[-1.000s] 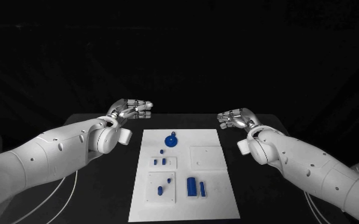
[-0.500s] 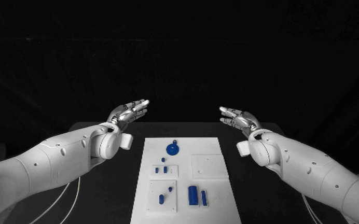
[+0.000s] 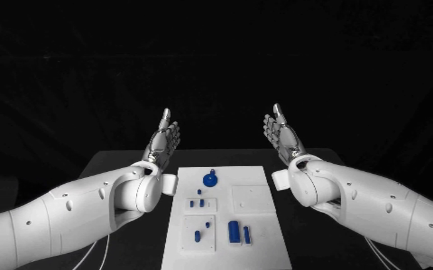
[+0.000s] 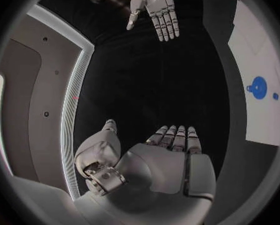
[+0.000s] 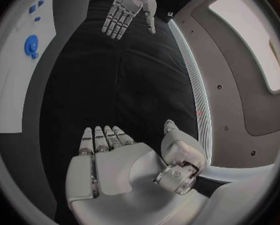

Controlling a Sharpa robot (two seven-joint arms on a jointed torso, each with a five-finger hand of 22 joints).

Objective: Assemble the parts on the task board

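It looks like a robotics lab test cell: a black desk [image 3: 117, 157] stands before black backdrop curtains [image 3: 216, 45], carrying a white task board [image 3: 226, 220] with small blue parts [image 3: 210, 180].

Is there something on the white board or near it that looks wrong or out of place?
Nothing stands out. The blue parts lie in order on the task board; each robot hand, left and right, is raised open above the table.
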